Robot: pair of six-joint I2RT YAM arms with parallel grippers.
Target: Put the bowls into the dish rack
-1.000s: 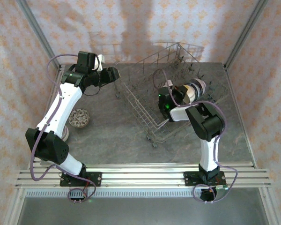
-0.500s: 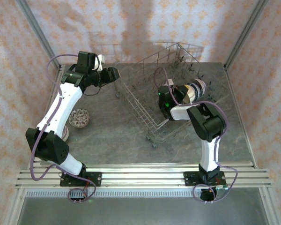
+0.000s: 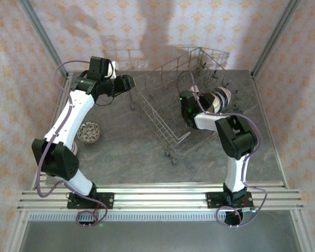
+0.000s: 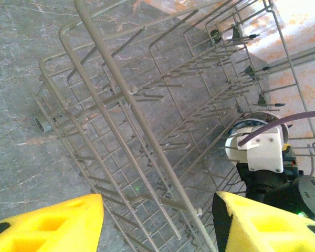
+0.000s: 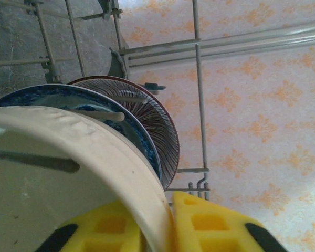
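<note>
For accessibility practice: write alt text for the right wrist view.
The right gripper straddles the rim of a cream-white ceramic bowl; behind it, a blue-patterned bowl and a red-striped bowl stand on edge in the grey wire dish rack.

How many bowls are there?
4. Three stand side by side in the dish rack: a cream bowl in the right gripper, a blue bowl, a red-striped bowl. A patterned bowl sits on the table, left. Another may hide behind the left arm.

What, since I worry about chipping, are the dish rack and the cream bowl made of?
The dish rack looks like thin grey metal wire, dull, possibly coated. The cream bowl is probably glazed ceramic, given its thick, smooth, faintly speckled rim.
</note>
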